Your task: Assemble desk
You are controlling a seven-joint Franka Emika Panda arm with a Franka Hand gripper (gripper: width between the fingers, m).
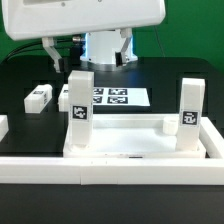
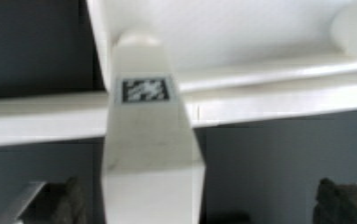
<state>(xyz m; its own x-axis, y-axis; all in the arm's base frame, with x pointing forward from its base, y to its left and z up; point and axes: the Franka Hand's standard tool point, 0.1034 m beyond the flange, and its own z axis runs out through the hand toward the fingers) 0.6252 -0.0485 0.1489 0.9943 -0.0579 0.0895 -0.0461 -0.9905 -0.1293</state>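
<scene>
1. As seen from the wrist camera, spread wide: dark two-finger gripper [image 2: 196,203], one fingertip [image 2: 50,200] either side of a white square plastic leg [image 2: 152,140], clear of both its faces, pinching nothing.
2. Runs up between the fingertips with a small black-and-white tag [image 2: 143,90] on the face turned to the camera; crosses a raised white rim lying behind it.
3. Set near the front of the black table [image 1: 20,80]: white plastic rectangular tray-like tabletop [image 1: 135,138] with raised rim, just behind a long white border rail [image 1: 110,172] and in front of the flat white marker board [image 1: 115,97].
4. Standing upright at the tabletop's corner on the exterior view's left: a tagged left upright leg [image 1: 80,100]. At the corner on the exterior view's right: a right upright leg [image 1: 192,105], likewise tagged.
5. Clear from the exterior view: the left of these two sits between the fingertips.
6. Lying flat on the table toward the exterior view's left, well apart from the tabletop: a loose leg [image 1: 38,97], white and tagged.
7. Filling the top of the exterior view: white body of the arm [image 1: 85,20], with the fingers below it plain to see, spread apart.
</scene>
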